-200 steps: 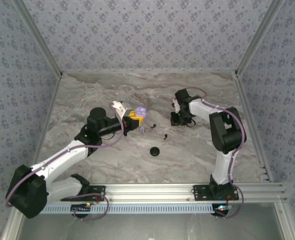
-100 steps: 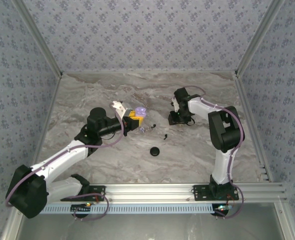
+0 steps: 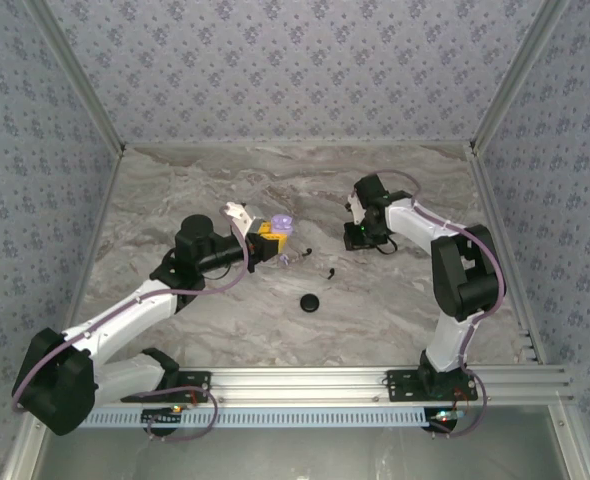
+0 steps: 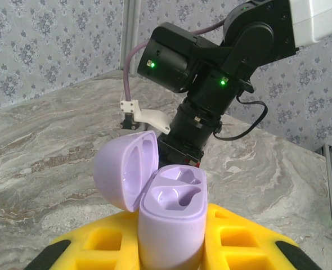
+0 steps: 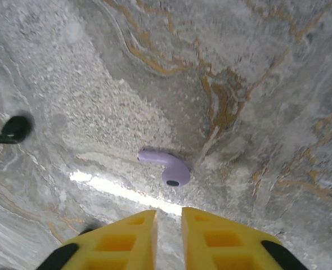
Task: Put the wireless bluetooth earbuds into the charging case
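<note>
At mid-table (image 3: 375, 310), clenched between the two yellow fingers (image 4: 98, 244) of the left end effector (image 4: 171, 254): one lavender charging case (image 4: 171, 214). Stands upright, its single lid (image 4: 125, 173) hinged open to one side, two moulded wells showing inside. Faces the right arm (image 4: 211, 73) across the marbled surface, two green lights glowing on that arm's black housing.

Under the right wrist, pressed nearly together on nothing: the right end effector (image 5: 169, 216), with only a slim gap left between its two yellow pads. Hangs above one lavender earbud (image 5: 167, 167), lying on its side on the bare stone just ahead of the fingertips and apart from them. Leaves one black earbud (image 5: 11, 129) well off toward the left edge of that view.

From overhead, counted on the table between the two arms: two tiny black pieces, an upper black earbud (image 3: 308, 250) and a lower black earbud (image 3: 329, 272), near each other but apart. Also one small lavender piece (image 3: 292, 258) just beside the left end effector, too small to make out further. Nearer the arm bases, one round black disc (image 3: 310, 302), lying alone and well clear of both end effectors.
</note>
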### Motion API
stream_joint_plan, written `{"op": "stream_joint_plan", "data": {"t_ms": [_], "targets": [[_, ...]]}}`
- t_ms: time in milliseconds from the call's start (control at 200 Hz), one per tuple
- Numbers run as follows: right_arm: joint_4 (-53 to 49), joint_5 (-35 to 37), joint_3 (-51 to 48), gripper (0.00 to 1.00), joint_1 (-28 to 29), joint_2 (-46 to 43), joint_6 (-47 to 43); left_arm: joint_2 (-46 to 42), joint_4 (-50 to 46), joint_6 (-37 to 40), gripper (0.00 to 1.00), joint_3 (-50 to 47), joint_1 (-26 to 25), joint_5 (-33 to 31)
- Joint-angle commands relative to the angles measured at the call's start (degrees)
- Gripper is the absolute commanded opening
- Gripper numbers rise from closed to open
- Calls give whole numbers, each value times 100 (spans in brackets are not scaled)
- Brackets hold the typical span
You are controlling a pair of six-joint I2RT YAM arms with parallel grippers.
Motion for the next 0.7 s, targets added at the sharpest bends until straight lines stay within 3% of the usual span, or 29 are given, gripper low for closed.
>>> {"op": "stream_joint_plan", "data": {"t_ms": [0,695], "targets": [[-143,-113,-93,12,33,55,9,-13,33,43,22,152,-20,-22],[122,312,179,8,24,702,286,13,-21,69,22,196,-28,-18]]}}
